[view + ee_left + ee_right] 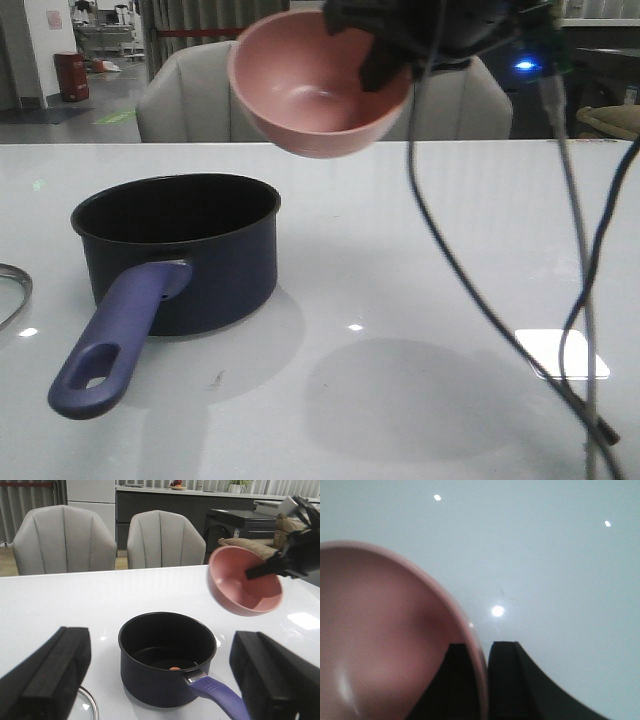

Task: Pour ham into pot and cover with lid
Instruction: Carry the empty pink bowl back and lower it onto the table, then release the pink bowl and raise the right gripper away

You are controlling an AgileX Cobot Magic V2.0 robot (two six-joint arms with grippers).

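Above the table point(440, 250), the right gripper point(487, 680) pinches the rim of the tilted pink bowl point(320, 85), which looks emptied. One chunk of ham point(175, 668) lies in the pot point(180, 250). The left gripper point(160, 680) stands wide open. The lid point(86, 702), beside the pot, is likely fragile, slippery glass; its knob, unseen here, offers the best hold.

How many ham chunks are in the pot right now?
1 visible: a small orange ham chunk on the floor of the pot, near the handle side. The near wall may hide others. The pink bowl, tilted in the right gripper, looks empty.
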